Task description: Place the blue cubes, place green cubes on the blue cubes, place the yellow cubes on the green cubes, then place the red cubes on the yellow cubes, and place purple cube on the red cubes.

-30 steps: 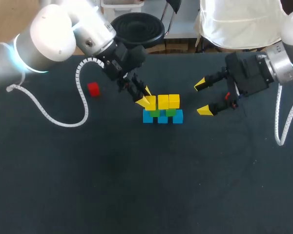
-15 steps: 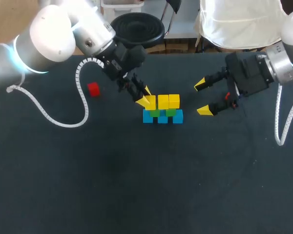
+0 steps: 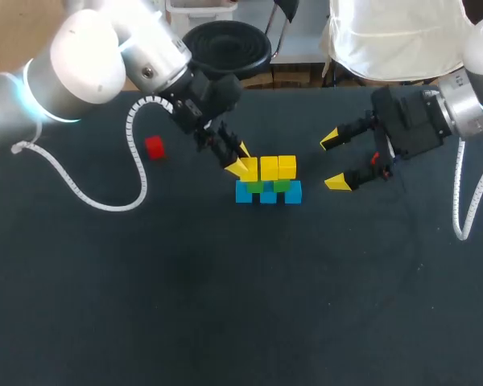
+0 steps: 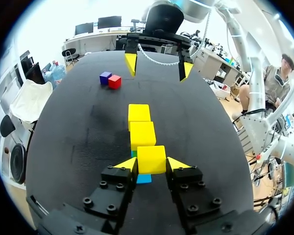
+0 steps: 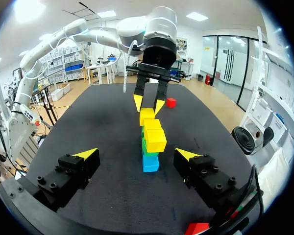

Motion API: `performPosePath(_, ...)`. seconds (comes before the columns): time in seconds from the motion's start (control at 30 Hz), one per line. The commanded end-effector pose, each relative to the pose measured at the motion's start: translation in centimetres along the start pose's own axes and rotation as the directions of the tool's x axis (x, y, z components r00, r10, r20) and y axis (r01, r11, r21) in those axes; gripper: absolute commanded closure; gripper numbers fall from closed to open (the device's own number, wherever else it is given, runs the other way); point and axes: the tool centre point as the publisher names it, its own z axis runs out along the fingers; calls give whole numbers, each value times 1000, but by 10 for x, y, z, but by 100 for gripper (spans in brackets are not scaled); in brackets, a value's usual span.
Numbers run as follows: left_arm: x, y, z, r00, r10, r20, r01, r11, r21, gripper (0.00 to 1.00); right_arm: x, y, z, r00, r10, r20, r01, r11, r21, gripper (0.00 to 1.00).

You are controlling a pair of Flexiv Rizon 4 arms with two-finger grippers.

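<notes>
Near the middle of the black table (image 3: 225, 322) stands a low wall of small cubes. Three blue cubes (image 3: 268, 195) sit in a row on the table top, with green cubes (image 3: 258, 186) on those and three yellow cubes (image 3: 269, 168) on the green layer. In the head view the row runs from 9 to 3 o'clock.

The left gripper (image 3: 240, 166), its arm coming in from 10 o'clock, sits at the wall's 9 o'clock end. In the left wrist view its yellow fingertips (image 4: 125, 164) flank the end yellow cube (image 4: 151, 159) and appear to press on both its sides, so it looks clenched on that cube. The cube rests on top of the stack, in line with the other two.

At 3 o'clock from the wall, well apart from it, the right gripper (image 3: 336, 161) hangs with its fingers spread wide and nothing between them.

Farther back, at 10 o'clock from the wall, a lone red cube (image 3: 154, 146) lies on the table. In the left wrist view, past the stack at 12 o'clock, a dark purple cube (image 4: 106, 77) and a second red cube (image 4: 114, 82) sit touching each other, near the right gripper.
</notes>
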Motion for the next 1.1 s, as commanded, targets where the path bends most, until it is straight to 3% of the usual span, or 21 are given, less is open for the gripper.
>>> performPosePath(0.03, 0, -2, 0, 1000, -2, -2, 2, 1000, -6, 100, 0, 0, 0, 1000, -1, 2, 1, 1000, 0, 0)
performPosePath(1.1, -3, -1, 0, 1000, 7, -9, -7, 1000, -12, 100, 0, 0, 0, 1000, -1, 2, 1, 1000, 0, 0)
